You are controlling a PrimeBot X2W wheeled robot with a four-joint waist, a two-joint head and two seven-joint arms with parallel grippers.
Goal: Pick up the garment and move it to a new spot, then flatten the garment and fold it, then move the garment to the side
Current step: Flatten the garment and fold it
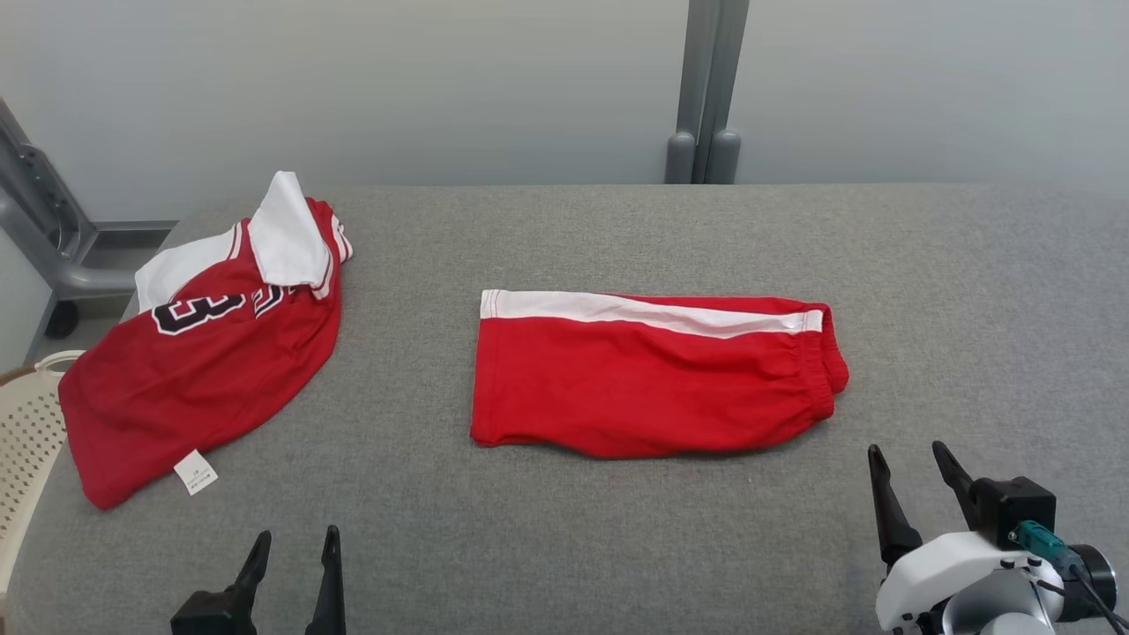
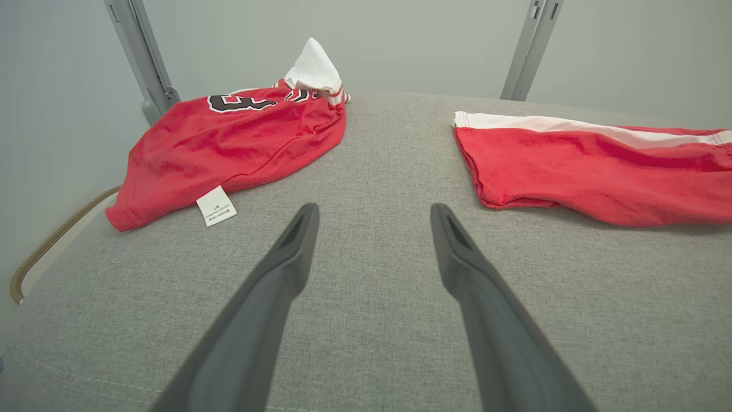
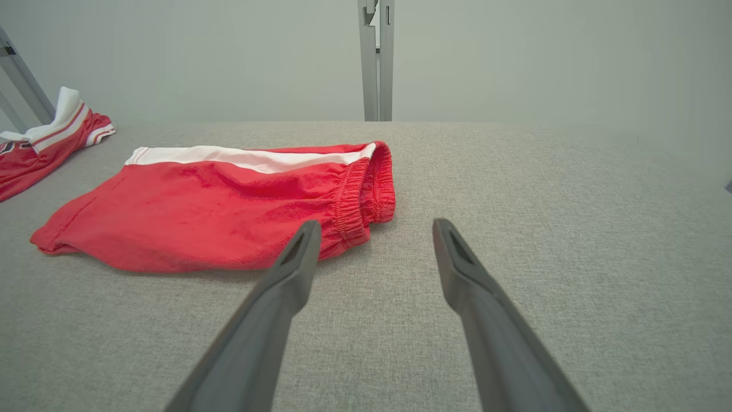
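Observation:
A pair of red shorts [image 1: 653, 379] with a white side stripe lies flat, folded in half, at the middle of the grey table, its elastic waistband to the right. A red jersey [image 1: 194, 362] with white trim and a black number lies in a loose heap at the far left. My left gripper [image 1: 297, 532] is open and empty near the front edge, between the two garments [image 2: 374, 207]. My right gripper [image 1: 907, 446] is also open and empty at the front right, just short of the waistband [image 3: 366, 194], with its fingers [image 3: 291, 269] apart over bare table.
A cream perforated basket [image 1: 26, 423] stands off the table's left edge, beside the jersey. Grey metal posts [image 1: 706, 88] rise behind the table's far edge against a plain wall. Bare grey cloth [image 1: 970, 291] stretches across the right side.

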